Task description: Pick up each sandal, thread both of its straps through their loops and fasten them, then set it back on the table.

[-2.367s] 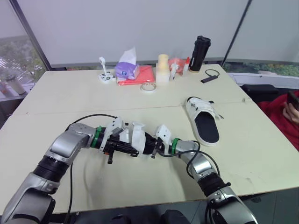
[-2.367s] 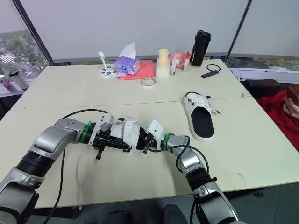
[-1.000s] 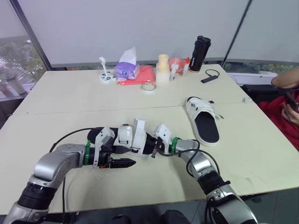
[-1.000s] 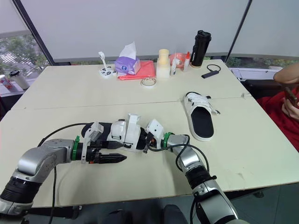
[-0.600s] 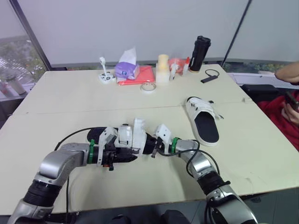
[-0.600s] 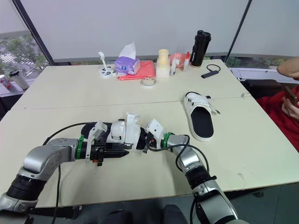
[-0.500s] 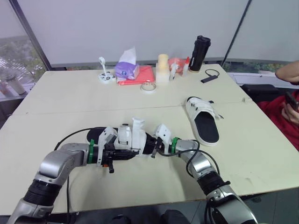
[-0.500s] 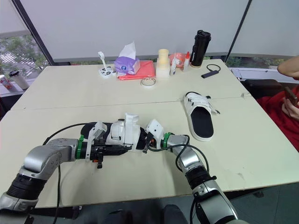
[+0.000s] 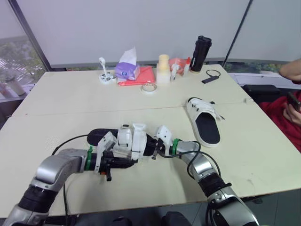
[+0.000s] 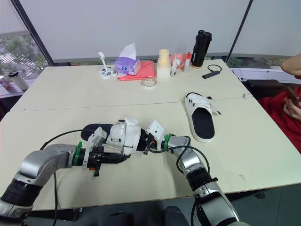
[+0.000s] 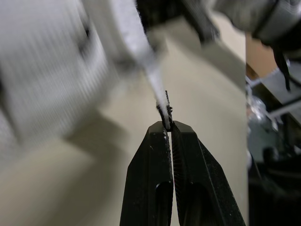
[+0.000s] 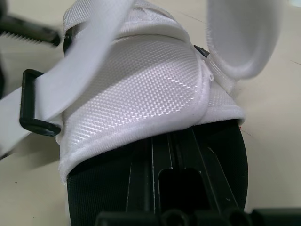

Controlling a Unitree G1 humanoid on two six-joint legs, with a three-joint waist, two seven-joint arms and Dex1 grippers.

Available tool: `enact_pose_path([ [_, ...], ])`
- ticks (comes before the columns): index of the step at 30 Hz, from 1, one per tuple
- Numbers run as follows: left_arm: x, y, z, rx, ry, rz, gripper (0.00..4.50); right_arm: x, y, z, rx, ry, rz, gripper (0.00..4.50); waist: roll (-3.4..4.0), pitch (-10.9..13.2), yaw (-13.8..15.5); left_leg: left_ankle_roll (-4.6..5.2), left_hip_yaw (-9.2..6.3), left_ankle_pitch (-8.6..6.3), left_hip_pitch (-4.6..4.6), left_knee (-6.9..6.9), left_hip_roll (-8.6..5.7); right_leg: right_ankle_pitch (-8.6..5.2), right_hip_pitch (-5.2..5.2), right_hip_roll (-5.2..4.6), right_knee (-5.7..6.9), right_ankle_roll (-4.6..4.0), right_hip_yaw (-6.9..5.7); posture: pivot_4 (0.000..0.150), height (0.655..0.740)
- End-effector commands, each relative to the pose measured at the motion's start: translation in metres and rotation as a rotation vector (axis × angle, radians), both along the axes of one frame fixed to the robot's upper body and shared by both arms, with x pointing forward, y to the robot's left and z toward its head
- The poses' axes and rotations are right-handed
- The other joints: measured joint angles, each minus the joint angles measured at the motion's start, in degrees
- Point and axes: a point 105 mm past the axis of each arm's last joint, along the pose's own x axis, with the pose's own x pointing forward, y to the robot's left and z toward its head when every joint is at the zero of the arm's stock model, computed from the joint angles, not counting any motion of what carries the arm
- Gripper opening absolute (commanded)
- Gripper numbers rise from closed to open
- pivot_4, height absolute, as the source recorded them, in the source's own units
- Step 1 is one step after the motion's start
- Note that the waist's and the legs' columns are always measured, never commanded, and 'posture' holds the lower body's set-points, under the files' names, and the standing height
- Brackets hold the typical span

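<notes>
A black-soled sandal with white straps lies in front of me on the table. My left gripper is shut on the tip of one white strap, drawn out from the sandal's near side. That strap runs through a black loop. My right gripper is shut under the sandal's white straps. The other strap curls up loose. The second sandal rests flat to the right with its straps across.
Along the far edge stand a purple tissue pack, a red cloth, a tape roll, a cream cup stack, a black bottle and a dark device. A person's arm shows at the right.
My left gripper came back to the sandal from the near left, closed on the strap tip and drew it out. The upright strap has folded lower. The right arm stayed put.
</notes>
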Motion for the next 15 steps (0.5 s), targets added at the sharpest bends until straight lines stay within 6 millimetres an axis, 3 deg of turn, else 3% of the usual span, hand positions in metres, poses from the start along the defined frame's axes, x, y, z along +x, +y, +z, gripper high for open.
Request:
enact_pose_path([
  [1,-0.016,0.004,-0.006,0.062,-0.006,-0.081,0.04,-0.013,-0.003,-0.047,-0.121,0.137,-0.001,0.0,0.02,0.0,0.0,0.0,0.0,0.0,0.0,0.0,0.0,-0.07,0.0,0.0,-0.01,-0.13,0.0,0.15,0.74],
  [4,-0.027,0.011,-0.018,0.132,-0.004,-0.136,0.04,-0.013,-0.003,-0.047,-0.123,0.137,0.001,0.0,0.03,0.0,0.0,-0.01,0.0,-0.01,-0.01,-0.02,0.0,-0.09,-0.02,-0.04,-0.02,-0.2,0.01,0.15,0.74],
  [10,-0.052,0.019,-0.023,0.182,0.021,-0.249,0.04,-0.013,-0.004,-0.048,-0.126,0.137,0.002,0.0,0.11,0.0,-0.1,-0.01,0.0,-0.01,0.0,-0.15,0.04,-0.25,-0.09,-0.06,-0.03,-0.53,0.0,0.15,0.74],
  [12,-0.058,0.02,-0.02,0.176,0.024,-0.284,0.04,-0.013,-0.004,-0.048,-0.127,0.137,0.002,0.0,0.15,0.0,-0.1,-0.01,0.01,-0.01,-0.01,-0.2,0.04,-0.26,-0.12,-0.06,-0.03,-0.55,0.0,0.15,0.74],
  [15,-0.05,0.012,-0.004,0.1,-0.001,-0.259,0.04,-0.013,-0.004,-0.048,-0.128,0.136,0.004,0.0,0.17,0.0,0.1,-0.01,0.0,-0.01,-0.01,-0.18,0.05,-0.27,-0.11,-0.06,-0.03,-0.57,-0.02,0.15,0.74],
])
